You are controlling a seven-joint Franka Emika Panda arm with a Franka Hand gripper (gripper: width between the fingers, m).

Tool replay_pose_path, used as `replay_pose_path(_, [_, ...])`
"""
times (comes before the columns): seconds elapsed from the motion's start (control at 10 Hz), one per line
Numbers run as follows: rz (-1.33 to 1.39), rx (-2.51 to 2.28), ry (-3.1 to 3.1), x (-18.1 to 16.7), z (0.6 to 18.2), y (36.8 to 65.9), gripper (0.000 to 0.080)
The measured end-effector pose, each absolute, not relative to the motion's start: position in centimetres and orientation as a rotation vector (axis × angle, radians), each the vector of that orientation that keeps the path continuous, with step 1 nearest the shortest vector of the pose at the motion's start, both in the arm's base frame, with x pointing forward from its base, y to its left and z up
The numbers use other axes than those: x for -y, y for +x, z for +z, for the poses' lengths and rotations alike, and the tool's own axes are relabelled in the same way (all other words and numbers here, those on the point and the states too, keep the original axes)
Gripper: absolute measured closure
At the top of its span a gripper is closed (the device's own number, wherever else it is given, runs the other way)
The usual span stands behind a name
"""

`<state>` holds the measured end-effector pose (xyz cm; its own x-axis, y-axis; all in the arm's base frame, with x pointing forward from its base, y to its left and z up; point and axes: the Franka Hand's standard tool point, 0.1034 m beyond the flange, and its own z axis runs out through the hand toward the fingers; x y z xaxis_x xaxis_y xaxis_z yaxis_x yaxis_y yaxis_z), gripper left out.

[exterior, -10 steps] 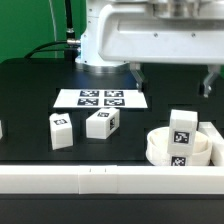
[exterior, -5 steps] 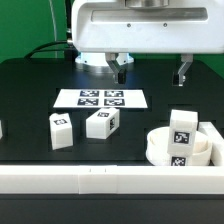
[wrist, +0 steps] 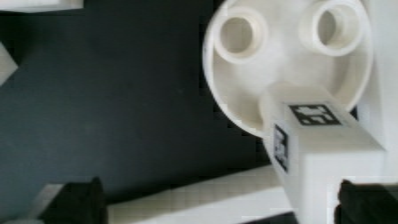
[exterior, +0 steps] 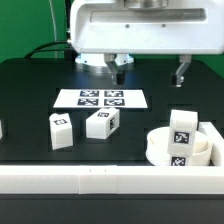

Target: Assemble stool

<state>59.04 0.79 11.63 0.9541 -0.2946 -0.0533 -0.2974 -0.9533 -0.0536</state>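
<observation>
The white round seat [exterior: 158, 150] lies at the exterior view's right, close to the front rail. One block leg [exterior: 183, 131] with tags stands on it. Two more legs [exterior: 61, 131] [exterior: 102, 123] stand apart on the black table left of the seat. My gripper [exterior: 150, 70] hangs open and empty, high above the table behind the seat, touching nothing. In the wrist view the seat [wrist: 267, 70] shows its round holes, with the tagged leg [wrist: 329, 150] over it. The gripper [wrist: 217, 205] has its two dark fingertips [wrist: 71, 200] spread wide.
The marker board [exterior: 100, 98] lies flat behind the two loose legs. A long white rail [exterior: 90, 180] runs along the table's front edge. A small white piece [exterior: 1, 130] shows at the exterior view's left edge. The robot base [exterior: 95, 55] stands at the back.
The gripper has moved toward the exterior view's left and slightly back, still open. It has moved a little further over the last half second. The stool parts have not moved.
</observation>
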Motion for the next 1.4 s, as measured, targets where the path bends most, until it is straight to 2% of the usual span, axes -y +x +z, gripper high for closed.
replay_pose_path(0.3, [0.132, -0.576, -2.997, 5.7, 9.8, 56.8, 0.0151])
replay_pose_path(0.8, [0.167, -0.579, -2.987, 5.7, 9.3, 56.3, 0.0151])
replay_pose_path(0.9, [0.254, -0.624, -2.950, 6.1, 8.8, 55.3, 0.0151])
replay_pose_path(1.0, [0.449, -0.655, -2.893, 6.4, 7.9, 53.7, 0.0151])
replay_pose_path(1.4, [0.817, -0.617, -2.782, 6.4, 7.2, 53.0, 0.0151])
